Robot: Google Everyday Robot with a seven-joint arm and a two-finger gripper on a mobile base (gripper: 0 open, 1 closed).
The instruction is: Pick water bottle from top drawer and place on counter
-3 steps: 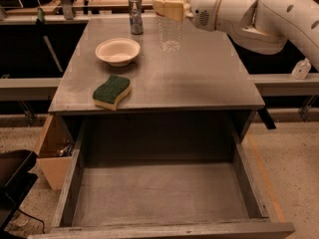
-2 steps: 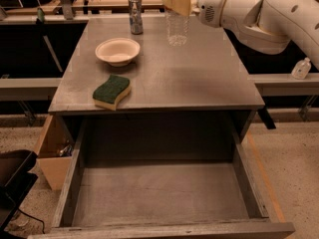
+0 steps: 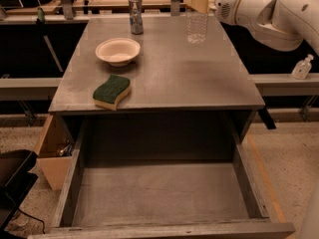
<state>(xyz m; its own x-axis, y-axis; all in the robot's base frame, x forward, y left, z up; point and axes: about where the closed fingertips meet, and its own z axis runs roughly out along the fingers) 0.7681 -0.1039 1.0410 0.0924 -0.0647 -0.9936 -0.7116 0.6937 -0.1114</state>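
The water bottle (image 3: 197, 28), clear and ribbed, is held upright above the back right of the grey counter (image 3: 169, 81). My gripper (image 3: 196, 0) is at its right side, its cream fingers closed around the bottle, and the cap is hidden. The white arm reaches in from the upper right. The top drawer (image 3: 159, 193) is pulled wide open below the counter's front edge, and its worn grey bottom holds nothing.
On the counter are a white bowl (image 3: 118, 51), a green-and-yellow sponge (image 3: 111, 91) near the front left, and a silver can (image 3: 135, 15) at the back. A pump dispenser (image 3: 302, 67) stands on the right ledge. A wooden box (image 3: 52, 156) and a dark bin (image 3: 14, 180) sit on the floor at left.
The gripper has carried the bottle to the right and a little farther back over the counter. The drawer and the other objects have not moved.
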